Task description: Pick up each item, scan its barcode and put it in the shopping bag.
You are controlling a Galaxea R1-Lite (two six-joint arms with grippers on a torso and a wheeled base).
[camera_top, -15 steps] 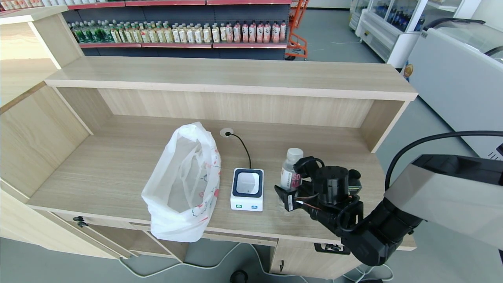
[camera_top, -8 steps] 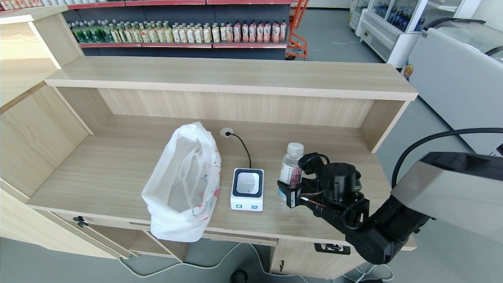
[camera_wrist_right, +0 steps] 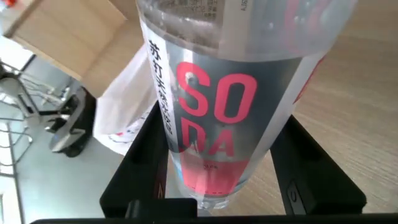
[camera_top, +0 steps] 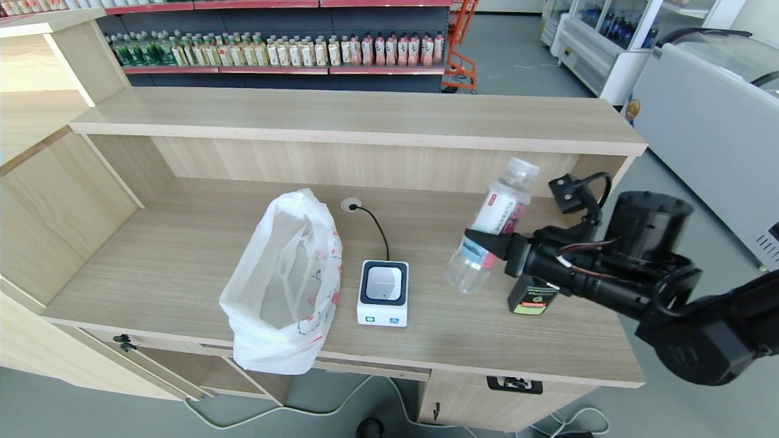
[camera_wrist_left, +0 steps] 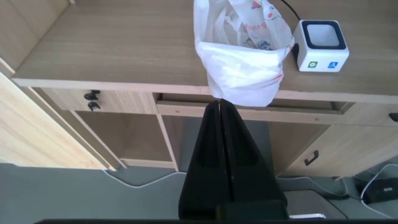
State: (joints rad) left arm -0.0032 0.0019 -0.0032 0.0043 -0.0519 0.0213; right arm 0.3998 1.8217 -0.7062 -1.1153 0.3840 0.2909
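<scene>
Where pinched by right gripper point(camera_top: 487, 243), noted bottle point(camera_top: 506, 205) label obscured; dark carton point(camera_top: 531, 300) at its 5 o'clock partly hidden; left gripper point(camera_wrist_left: 222, 109) pressed together.

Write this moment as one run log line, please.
right pincer: shut on soda bottle, tilted, above counter | scanner: bottle not yet over it | shopping bag: open, left of scanner | left pincer: shut

bottle point(camera_top: 496, 218): clear glossy plastic, smooth | shopping bag point(camera_top: 286, 286): thin translucent crinkled plastic | tabletop point(camera_top: 170, 261): matt wood grain | scanner point(camera_top: 383, 294): smooth white plastic
</scene>
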